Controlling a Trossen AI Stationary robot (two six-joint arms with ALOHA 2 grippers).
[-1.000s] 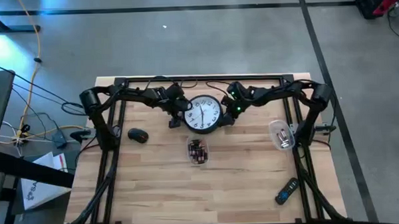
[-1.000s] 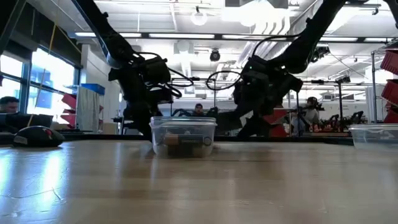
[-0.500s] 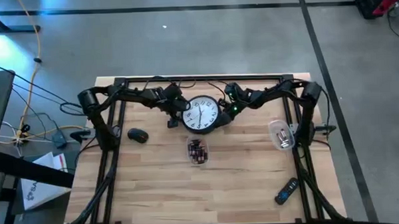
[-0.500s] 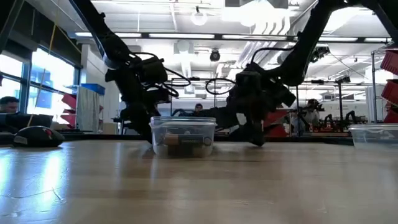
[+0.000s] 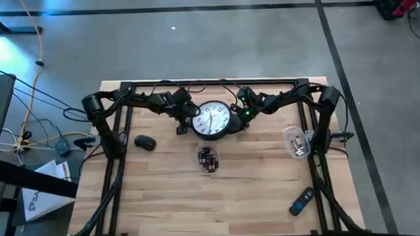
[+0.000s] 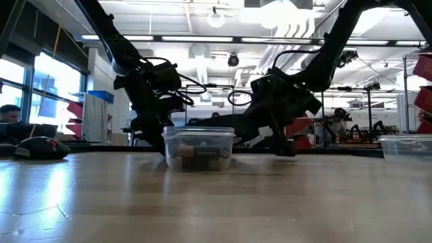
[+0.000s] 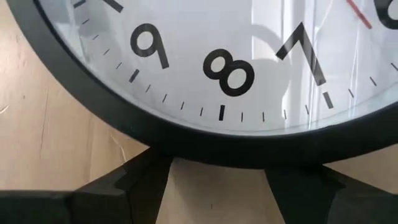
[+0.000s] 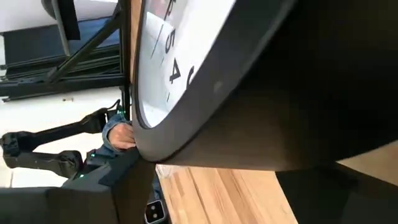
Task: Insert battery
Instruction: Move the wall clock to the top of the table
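Batteries (image 5: 209, 160) waited in their tub while both grippers, left (image 5: 188, 123) and right (image 5: 239, 120), clamped the clock (image 5: 213, 120) rim, seemingly to turn it over.

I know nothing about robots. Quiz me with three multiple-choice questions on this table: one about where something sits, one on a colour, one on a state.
1. Where is the clock?
A. Between the two grippers, at the table's far edge
B. Beside the remote
C. Inside the tub

2. What colour is the clock's rim?
A. Red
B. Black
C. Yellow

3. How does the clock face?
A. Dial down
B. Dial up
C. Dial covered by a cloth

Answers:
1 A: the high view shows the left gripper and right gripper flanking it.
2 B: the left wrist view shows a black rim round a white dial.
3 B: the numerals show from above.
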